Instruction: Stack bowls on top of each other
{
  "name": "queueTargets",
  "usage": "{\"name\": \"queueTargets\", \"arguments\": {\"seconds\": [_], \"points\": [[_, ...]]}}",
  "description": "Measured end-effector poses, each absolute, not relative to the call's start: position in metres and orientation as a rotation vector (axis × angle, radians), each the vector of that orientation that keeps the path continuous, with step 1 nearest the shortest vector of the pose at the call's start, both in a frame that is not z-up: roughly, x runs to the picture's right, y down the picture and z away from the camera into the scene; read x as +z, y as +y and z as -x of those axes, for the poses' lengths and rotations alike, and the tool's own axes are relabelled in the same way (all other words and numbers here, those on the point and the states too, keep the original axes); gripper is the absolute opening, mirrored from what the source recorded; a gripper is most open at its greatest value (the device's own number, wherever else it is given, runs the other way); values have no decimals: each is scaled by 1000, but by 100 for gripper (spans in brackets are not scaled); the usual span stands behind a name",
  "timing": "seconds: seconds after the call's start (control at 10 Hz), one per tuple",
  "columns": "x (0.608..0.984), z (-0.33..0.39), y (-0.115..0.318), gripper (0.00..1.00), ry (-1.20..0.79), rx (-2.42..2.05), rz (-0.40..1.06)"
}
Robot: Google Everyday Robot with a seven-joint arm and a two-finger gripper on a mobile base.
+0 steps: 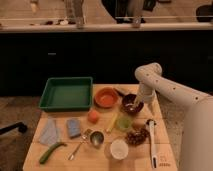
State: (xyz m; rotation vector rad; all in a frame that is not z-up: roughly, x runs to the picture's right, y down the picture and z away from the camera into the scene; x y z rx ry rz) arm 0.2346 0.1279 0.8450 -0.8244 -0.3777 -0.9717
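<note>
i am hanging my tool (pixel 134 102) right over the dark maroon bowl (pixel 126 106), its fingers standing spread and pinching nothing, close by the bowl's right rim. i cannot tell whether they are touching it. this bowl is sitting on the counter (pixel 102 159) towards the right, just beside the orange-red bowl (pixel 106 97), which is lying to its left next to the green tray (pixel 67 80). both are looking round, similar in size, stiff and fairly light; i am guessing hard plastic or ceramic. the maroon one is shining, so i am expecting it to be slippery, while the orange one is looking shallower and duller. i am judging the rim the only place to take hold, one finger inside the wall and one outside, gripping firmly so the bowl is not tilting or sliding out.
</note>
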Motion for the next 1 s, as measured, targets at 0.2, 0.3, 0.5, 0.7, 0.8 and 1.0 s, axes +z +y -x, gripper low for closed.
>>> {"name": "queueTargets", "arguments": {"seconds": [0.2, 0.3, 0.5, 0.7, 0.8, 1.0], "points": [[852, -235, 130, 80, -349, -976, 834], [856, -233, 133, 80, -345, -982, 846], [861, -234, 136, 80, -335, -990, 867], [866, -233, 139, 78, -331, -997, 890], [866, -233, 140, 73, -329, -998, 896], [868, -234, 140, 51, -328, -998, 909]]}}
